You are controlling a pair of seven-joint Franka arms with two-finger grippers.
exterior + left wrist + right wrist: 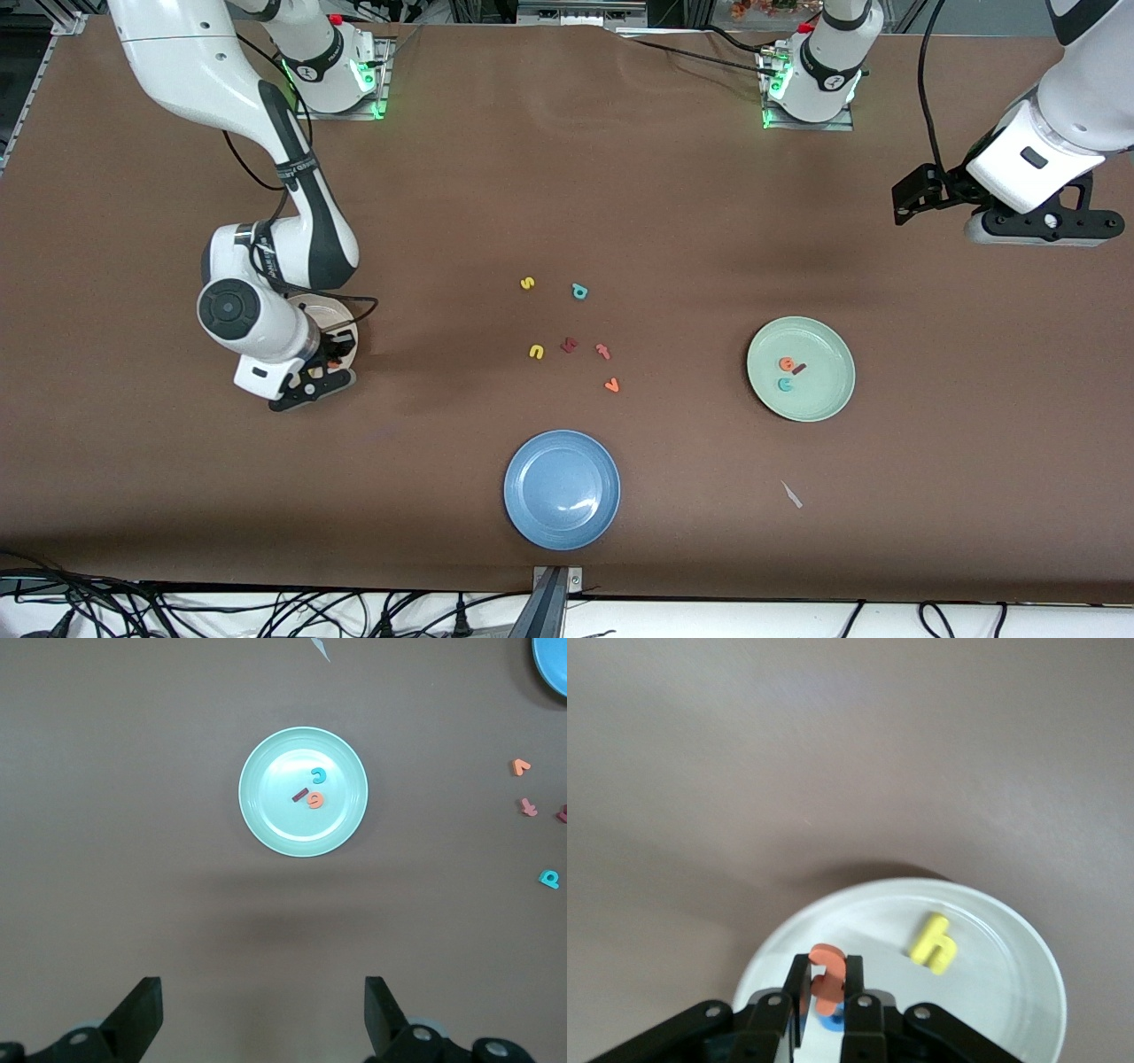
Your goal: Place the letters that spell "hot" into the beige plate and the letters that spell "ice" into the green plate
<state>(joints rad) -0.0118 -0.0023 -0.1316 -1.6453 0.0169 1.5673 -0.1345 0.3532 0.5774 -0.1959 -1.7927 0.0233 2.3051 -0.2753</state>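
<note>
Right gripper (826,997) holds the orange t (826,979) over the beige plate (1010,992).
Light, stiff, thin: pinched edgewise, jaws clenched on it; left gripper (263,1014) waits, jaws released.

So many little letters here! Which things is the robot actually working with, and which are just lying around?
In use: beige plate, yellow h, blue o, orange t in the right gripper; green plate with i, c, e.

Lying about: blue plate, six loose letters.
</note>
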